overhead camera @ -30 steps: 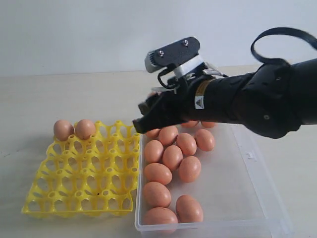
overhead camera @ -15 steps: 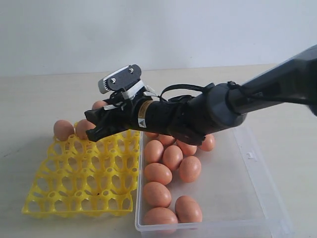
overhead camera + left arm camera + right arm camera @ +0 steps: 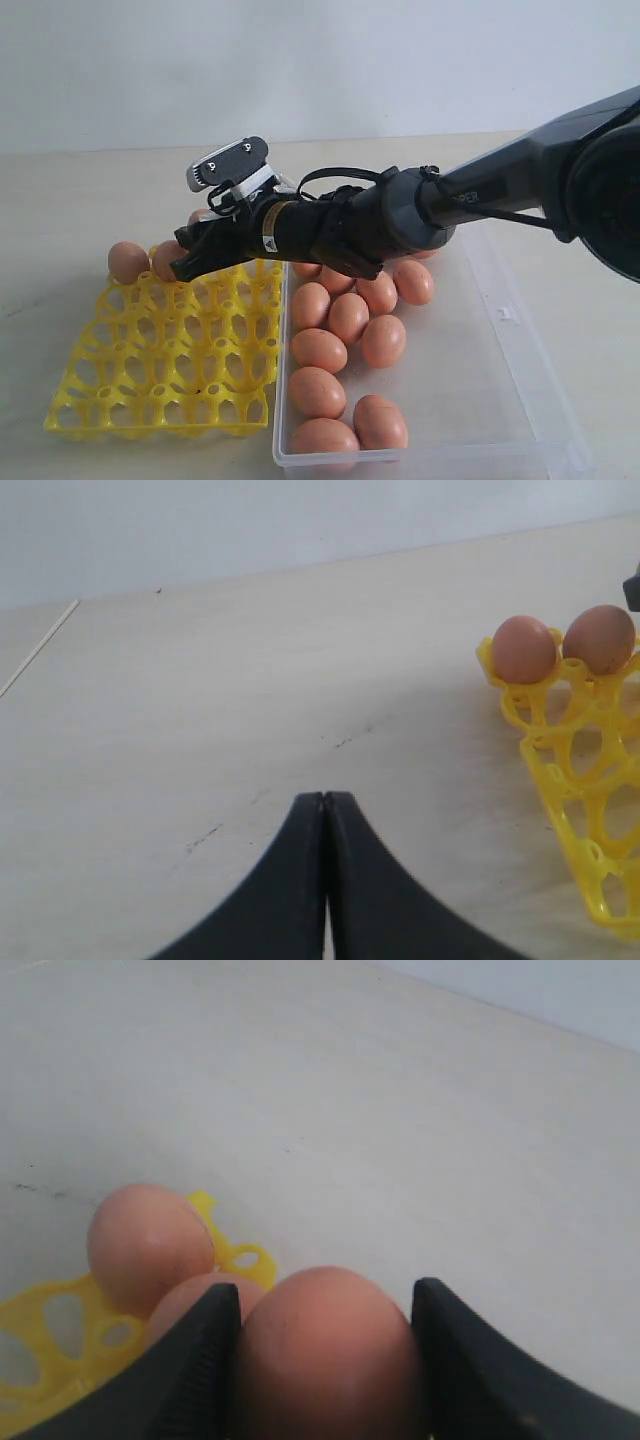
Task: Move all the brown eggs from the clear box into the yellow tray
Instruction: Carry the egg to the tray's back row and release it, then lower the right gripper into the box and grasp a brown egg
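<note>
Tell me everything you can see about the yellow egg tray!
The tray is bright yellow, looks like plastic and is roughly square. It is a grid of open cups with little pegs between them. It lies flat on the pale table, close beside the clear box. Two brown eggs sit in its far left corner; the other cups in view are empty. The right gripper, holding a third egg, hovers over its far row.

Pale table (image 3: 80, 200) bears yellow tray (image 3: 120, 352), clear box (image 3: 470, 380).
</note>
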Robot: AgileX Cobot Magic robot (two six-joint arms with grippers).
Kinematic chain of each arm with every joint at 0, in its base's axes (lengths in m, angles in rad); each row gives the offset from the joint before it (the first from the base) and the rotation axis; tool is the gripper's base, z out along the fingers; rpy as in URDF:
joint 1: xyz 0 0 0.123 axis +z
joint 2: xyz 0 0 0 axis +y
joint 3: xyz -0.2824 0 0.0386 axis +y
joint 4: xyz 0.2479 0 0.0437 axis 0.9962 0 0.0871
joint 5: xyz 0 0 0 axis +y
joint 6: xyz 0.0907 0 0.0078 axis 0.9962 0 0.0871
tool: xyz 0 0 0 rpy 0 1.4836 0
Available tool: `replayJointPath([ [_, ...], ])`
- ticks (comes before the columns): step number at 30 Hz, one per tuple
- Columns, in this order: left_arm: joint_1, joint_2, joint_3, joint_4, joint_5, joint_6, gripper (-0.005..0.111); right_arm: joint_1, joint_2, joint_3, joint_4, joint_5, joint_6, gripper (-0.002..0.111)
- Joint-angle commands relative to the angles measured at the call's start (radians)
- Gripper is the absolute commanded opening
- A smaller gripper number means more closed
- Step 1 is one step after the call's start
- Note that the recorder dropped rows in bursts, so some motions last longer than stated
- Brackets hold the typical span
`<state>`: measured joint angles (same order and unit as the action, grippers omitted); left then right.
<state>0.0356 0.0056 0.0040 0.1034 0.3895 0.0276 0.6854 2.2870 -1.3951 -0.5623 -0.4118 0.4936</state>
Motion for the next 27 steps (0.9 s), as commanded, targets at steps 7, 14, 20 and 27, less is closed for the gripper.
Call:
replayJointPath([
  [7, -0.008, -0.006, -0.004, -0.002, -0.009, -0.006, 0.0, -0.001, -0.061, -0.008, -0.005, 0.209, -0.013, 0.066],
  [14, -0.008, -0.006, -0.004, -0.002, -0.009, -0.006, 0.0, -0.013, -0.394, -0.008, -0.04, 0.762, -0.029, 0.004],
  [20, -0.008, -0.006, -0.004, -0.002, -0.009, -0.006, 0.0, -0.013, -0.56, 0.143, 0.134, 1.126, -0.121, 0.0],
  [27, -0.008, -0.006, -0.004, -0.002, -0.009, -0.006, 0.0, -0.013, -0.606, 0.402, 0.328, 0.99, -0.112, 0.022],
])
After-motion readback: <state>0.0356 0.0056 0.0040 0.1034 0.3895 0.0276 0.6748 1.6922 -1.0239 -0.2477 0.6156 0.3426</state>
